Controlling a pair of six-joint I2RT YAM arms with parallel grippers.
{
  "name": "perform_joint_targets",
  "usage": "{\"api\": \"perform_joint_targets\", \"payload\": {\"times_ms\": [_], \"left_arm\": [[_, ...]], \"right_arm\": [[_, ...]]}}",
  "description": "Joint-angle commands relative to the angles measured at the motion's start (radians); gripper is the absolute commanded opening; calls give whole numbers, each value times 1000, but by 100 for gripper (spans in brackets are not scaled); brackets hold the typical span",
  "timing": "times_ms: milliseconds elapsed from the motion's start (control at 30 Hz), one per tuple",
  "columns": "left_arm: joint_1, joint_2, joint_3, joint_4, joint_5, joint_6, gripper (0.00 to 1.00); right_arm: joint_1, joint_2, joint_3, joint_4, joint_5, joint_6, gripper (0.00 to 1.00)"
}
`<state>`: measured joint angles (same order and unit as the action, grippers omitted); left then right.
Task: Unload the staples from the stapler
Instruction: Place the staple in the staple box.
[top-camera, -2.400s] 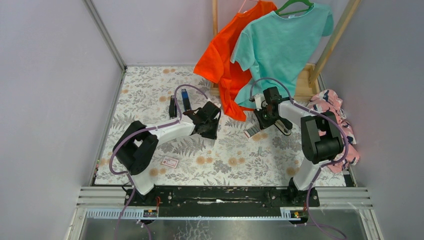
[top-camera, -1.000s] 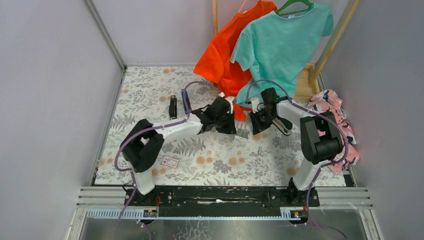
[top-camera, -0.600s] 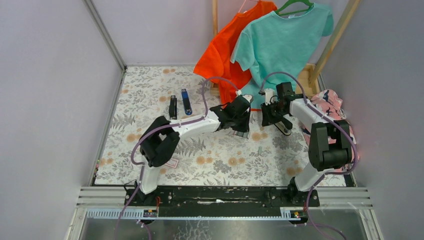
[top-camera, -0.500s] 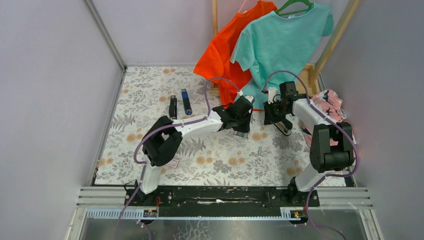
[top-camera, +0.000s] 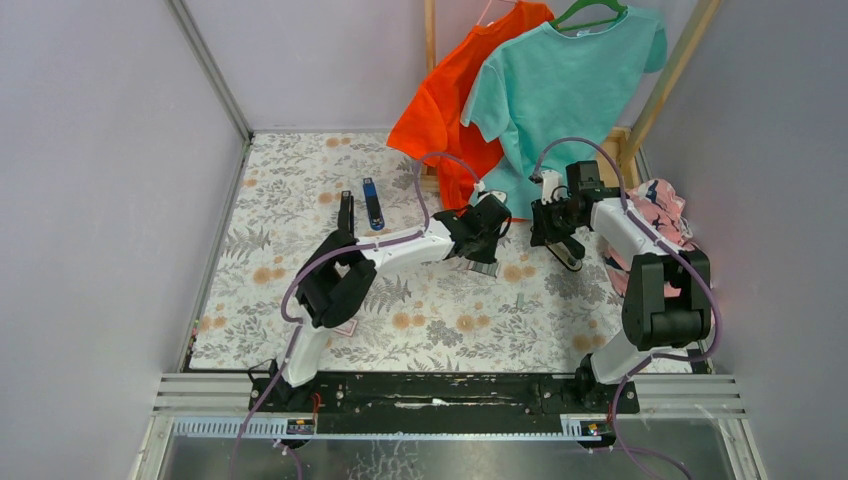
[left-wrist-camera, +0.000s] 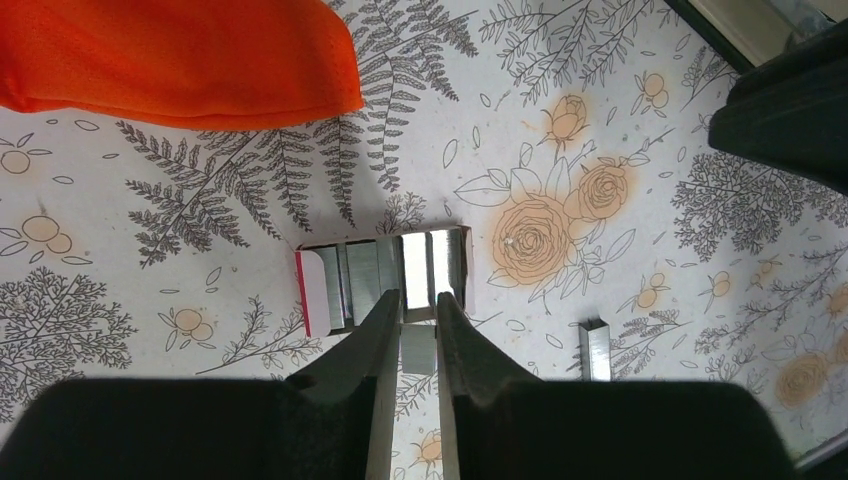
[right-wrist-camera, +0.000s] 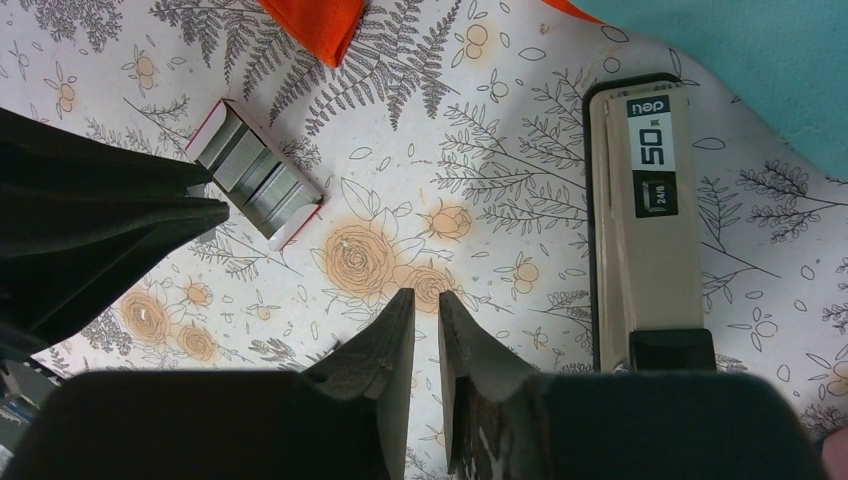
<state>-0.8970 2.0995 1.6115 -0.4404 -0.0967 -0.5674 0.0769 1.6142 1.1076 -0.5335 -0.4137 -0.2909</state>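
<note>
The stapler (right-wrist-camera: 640, 215), beige-grey with black ends and a "50" label, lies flat on the floral table near my right gripper; it also shows in the top view (top-camera: 566, 253). A small white tray with a red edge (left-wrist-camera: 385, 275) holds several silvery staples strips. My left gripper (left-wrist-camera: 418, 305) hangs over its near edge, jaws closed on a short staples strip (left-wrist-camera: 418, 352). Another loose strip (left-wrist-camera: 594, 350) lies to the right. My right gripper (right-wrist-camera: 420, 298) is slightly open and empty, between the tray (right-wrist-camera: 255, 175) and the stapler.
An orange shirt (top-camera: 440, 110) and a teal shirt (top-camera: 565, 90) hang at the back, their hems near both grippers. A black bar (top-camera: 345, 212) and a slim blue bar (top-camera: 372, 203) lie far left. A patterned cloth (top-camera: 665, 215) lies at the right edge.
My left arm swung from the table's left side to the staples tray and settled over it. My right gripper shifted the tray left and drew back to the right, beside the stapler.
</note>
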Motion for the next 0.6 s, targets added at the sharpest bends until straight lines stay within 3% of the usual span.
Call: {"api": "perform_joint_targets", "payload": {"times_ms": [0, 567], "left_arm": [[-13, 21, 52, -23, -44, -8, 11], [-20, 66, 90, -55, -47, -10, 11]], "right_arm": [[-12, -53, 32, -5, -37, 9, 23], [-23, -57, 35, -10, -63, 5, 23]]}}
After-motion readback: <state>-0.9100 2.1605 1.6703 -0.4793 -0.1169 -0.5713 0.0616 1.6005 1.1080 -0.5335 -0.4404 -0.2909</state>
